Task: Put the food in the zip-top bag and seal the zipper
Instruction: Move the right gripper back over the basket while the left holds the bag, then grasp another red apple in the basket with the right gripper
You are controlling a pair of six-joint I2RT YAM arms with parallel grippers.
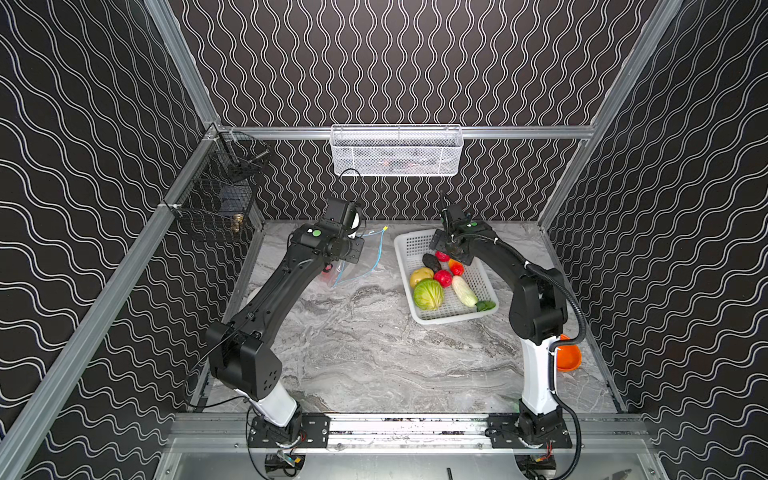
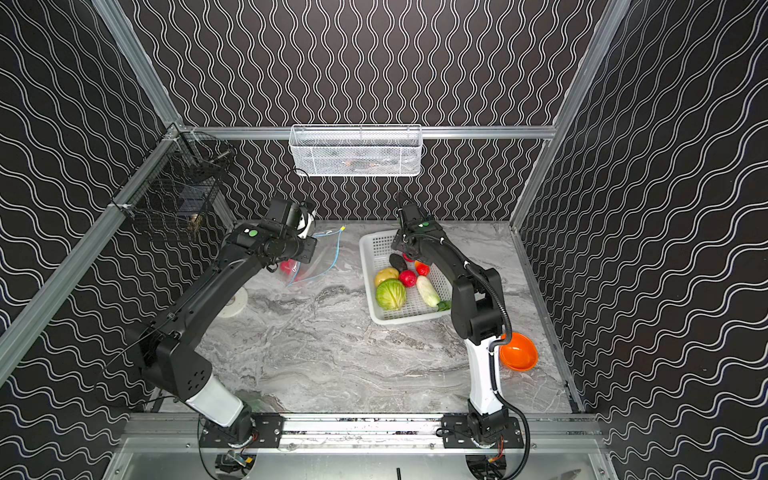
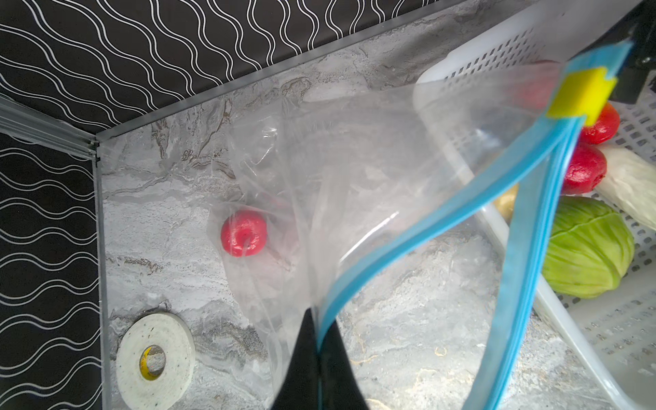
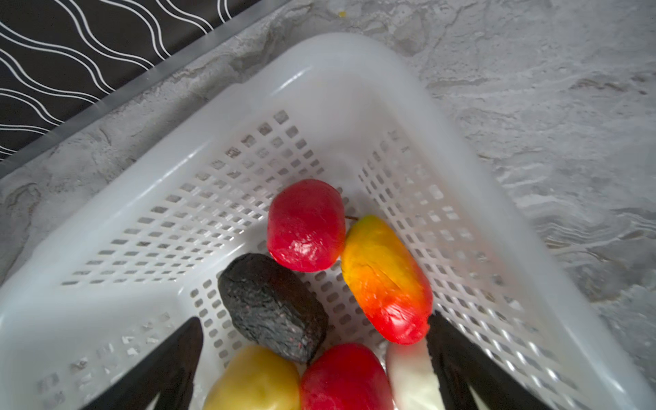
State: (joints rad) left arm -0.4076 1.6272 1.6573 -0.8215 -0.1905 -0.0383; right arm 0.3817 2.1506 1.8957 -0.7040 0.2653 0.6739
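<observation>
Starting nearest, orange bowl (image 2: 519, 353): sits on the bench (image 2: 332, 365) by the right arm's base.
Tape roll (image 3: 156, 358): flat on the bench, beside the left arm.
White perforated basket (image 1: 440, 319): on the bench, right of centre, holding most of the food.
Basket, near half: green cabbage (image 1: 428, 294), white radish (image 1: 464, 291), yellow potato (image 1: 420, 276) and a red round (image 1: 443, 278), packed close.
Basket, far half: dark avocado (image 4: 273, 305), second red round (image 4: 305, 225) and orange-yellow pepper (image 4: 385, 280).
Right fingers (image 4: 170, 362): spread wide, low over that far cluster, gripping nothing.
Zip-top bag (image 1: 353, 266): left of the basket, mouth gaping, third red round (image 3: 244, 238) lying low inside.
Left fingers (image 3: 305, 355): pinched tight on the bag's blue-edged rim, holding it up.
Zipper (image 3: 426, 227): unsealed, yellow slider (image 3: 582, 94) at its far end.
</observation>
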